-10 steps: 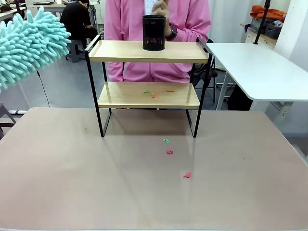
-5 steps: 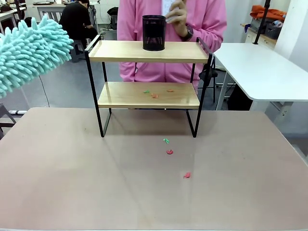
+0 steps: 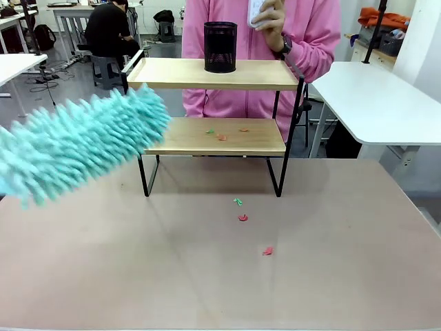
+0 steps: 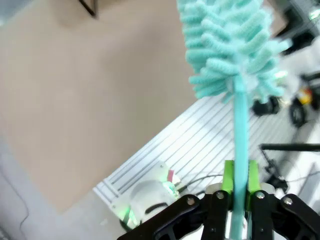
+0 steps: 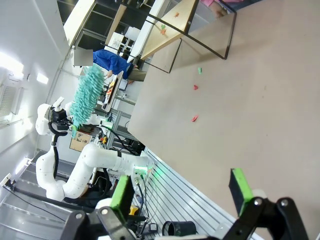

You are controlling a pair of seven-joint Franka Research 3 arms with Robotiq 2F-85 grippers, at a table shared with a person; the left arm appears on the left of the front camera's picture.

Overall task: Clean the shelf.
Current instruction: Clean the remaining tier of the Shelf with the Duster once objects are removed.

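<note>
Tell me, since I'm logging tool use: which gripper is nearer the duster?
Left. The left gripper has its jaws shut on the duster handle. The right gripper hangs open over the table, well apart from it.

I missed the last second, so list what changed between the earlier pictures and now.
The teal duster swung down and rightward from the upper left to the left end of the shelf. The person shifted right. Unchanged: left gripper shut on its handle, mesh cup on top, scraps lying.
</note>
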